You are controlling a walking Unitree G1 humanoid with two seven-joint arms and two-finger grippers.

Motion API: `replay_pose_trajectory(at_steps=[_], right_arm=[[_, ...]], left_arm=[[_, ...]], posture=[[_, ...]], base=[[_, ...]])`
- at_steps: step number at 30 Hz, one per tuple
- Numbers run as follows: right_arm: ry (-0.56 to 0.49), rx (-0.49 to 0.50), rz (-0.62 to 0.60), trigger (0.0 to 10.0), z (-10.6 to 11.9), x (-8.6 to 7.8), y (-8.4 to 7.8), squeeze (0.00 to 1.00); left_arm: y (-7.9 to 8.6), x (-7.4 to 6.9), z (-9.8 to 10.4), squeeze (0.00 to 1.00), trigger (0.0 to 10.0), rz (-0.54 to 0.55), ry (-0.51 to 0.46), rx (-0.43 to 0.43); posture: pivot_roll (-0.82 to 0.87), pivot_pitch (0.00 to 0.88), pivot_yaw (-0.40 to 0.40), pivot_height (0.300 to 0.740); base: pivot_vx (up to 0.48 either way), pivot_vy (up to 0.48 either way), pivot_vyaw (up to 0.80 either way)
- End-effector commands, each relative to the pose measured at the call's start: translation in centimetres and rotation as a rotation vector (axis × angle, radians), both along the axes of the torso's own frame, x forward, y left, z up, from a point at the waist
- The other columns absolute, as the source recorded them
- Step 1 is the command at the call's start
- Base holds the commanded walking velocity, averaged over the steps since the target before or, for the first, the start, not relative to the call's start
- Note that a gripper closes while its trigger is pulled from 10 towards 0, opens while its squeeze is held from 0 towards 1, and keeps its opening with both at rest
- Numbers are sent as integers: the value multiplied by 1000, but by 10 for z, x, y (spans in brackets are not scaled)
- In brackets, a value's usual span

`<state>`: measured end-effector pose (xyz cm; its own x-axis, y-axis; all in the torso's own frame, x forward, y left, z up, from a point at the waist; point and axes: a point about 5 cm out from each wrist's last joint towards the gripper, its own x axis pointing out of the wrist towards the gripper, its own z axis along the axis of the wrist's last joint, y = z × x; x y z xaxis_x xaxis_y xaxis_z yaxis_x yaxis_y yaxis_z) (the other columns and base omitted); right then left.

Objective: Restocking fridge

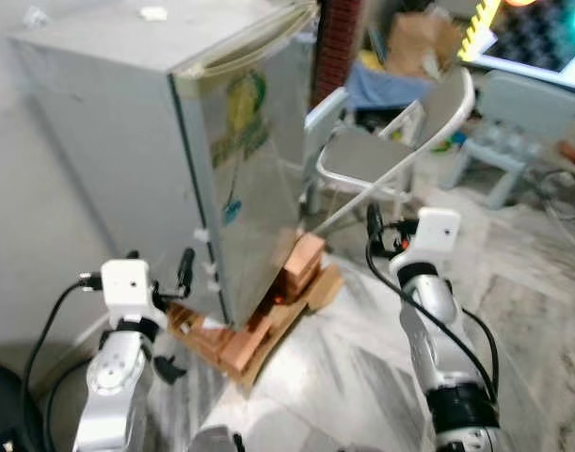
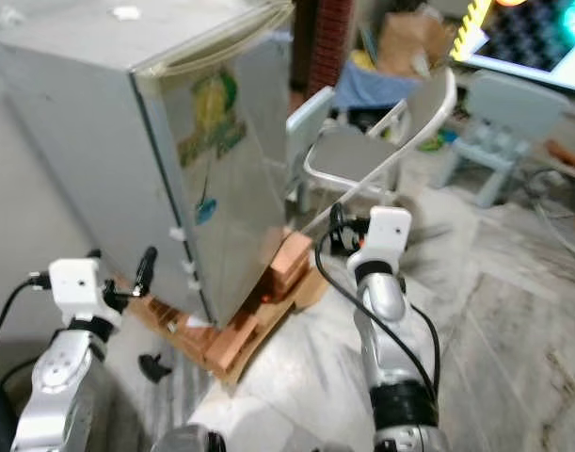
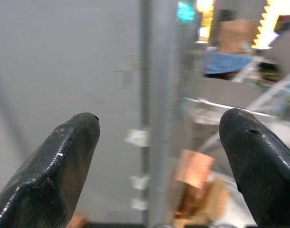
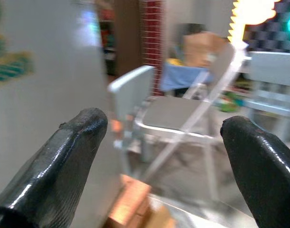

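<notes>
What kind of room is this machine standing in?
Probably a lived-in home, perhaps a utility or spare corner: a small silver fridge propped on bricks and cardboard, a folding chair beside it, a marble-patterned floor, and household clutter behind.

Two shiny silver arms end in white boxy wrists. Black cables loop along them. The left gripper [image 3: 156,161] and right gripper [image 4: 163,161] have fat, glossy black fingers.
</notes>
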<state>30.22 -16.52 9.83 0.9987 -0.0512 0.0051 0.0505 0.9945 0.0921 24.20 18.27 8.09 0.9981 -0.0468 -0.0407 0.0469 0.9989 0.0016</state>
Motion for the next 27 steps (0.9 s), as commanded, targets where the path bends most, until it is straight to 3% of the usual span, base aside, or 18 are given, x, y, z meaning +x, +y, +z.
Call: replay_pose_trajectory(at_steps=[1,9,16,24,27], right_arm=[[-12,0,5,10000,5,1,1,0],[-12,-1,14,10000,5,1,4,0],[-11,-3,18,10000,5,1,7,0],[-1,-3,21,10000,4,1,7,0],[4,-8,25,10000,3,0,7,0]], left_arm=[[2,2,2,0,10000,-7,-12,13],[-3,5,5,0,10000,-48,-26,-3],[-8,6,5,0,10000,-71,-31,-4],[-13,5,0,0,10000,-69,-32,61],[-13,5,1,0,10000,-62,-35,46]], posture=[[116,0,-37,740],[117,0,-39,740],[119,0,-39,740],[121,0,-50,740],[124,0,-65,740]], base=[[0,480,-400],[0,457,0],[114,425,-786],[0,0,-621],[0,0,-800]])
